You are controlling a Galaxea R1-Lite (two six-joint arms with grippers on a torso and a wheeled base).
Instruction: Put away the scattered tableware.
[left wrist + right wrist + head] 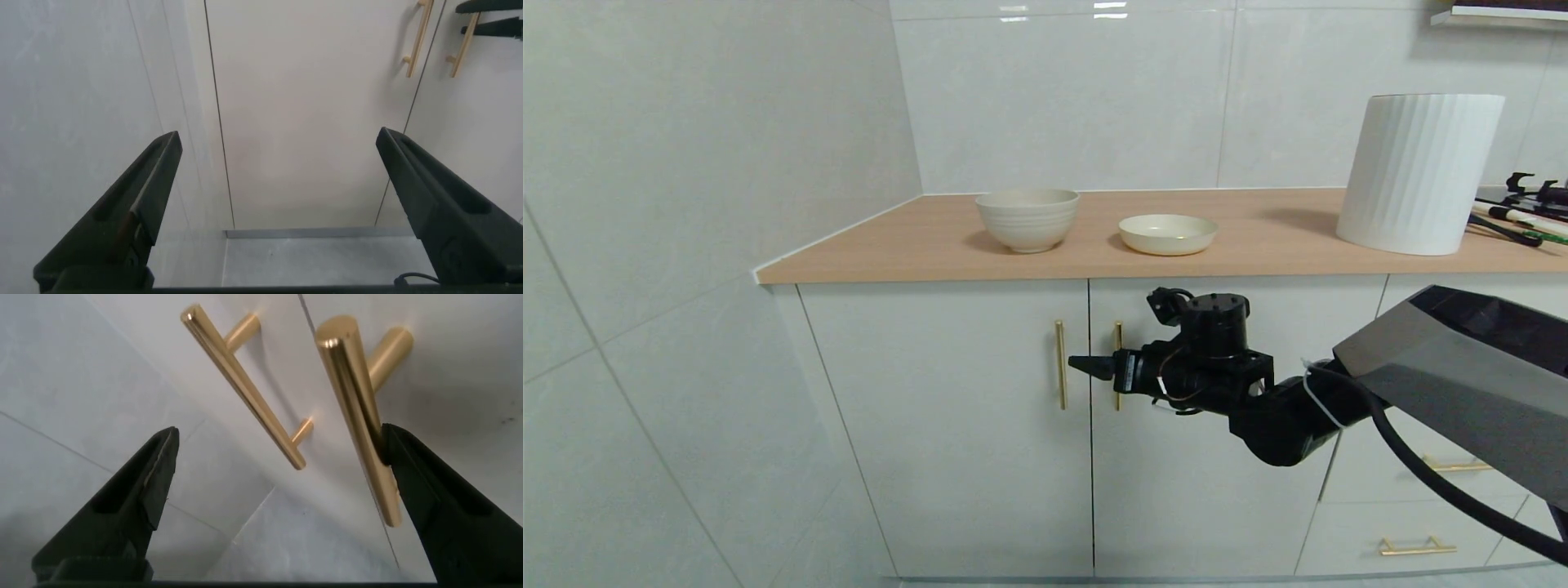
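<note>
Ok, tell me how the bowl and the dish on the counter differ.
The bowl is deep with tall sides; the dish is shallow and low. The bowl has ribbed bands outside; the dish is smooth. The bowl stands to the left of the dish. Both are cream, upright, on the wooden counter.

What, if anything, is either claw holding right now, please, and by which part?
Nothing is held. The right claw is open near the cabinet handles, gripping neither; the left claw is open and empty.
</note>
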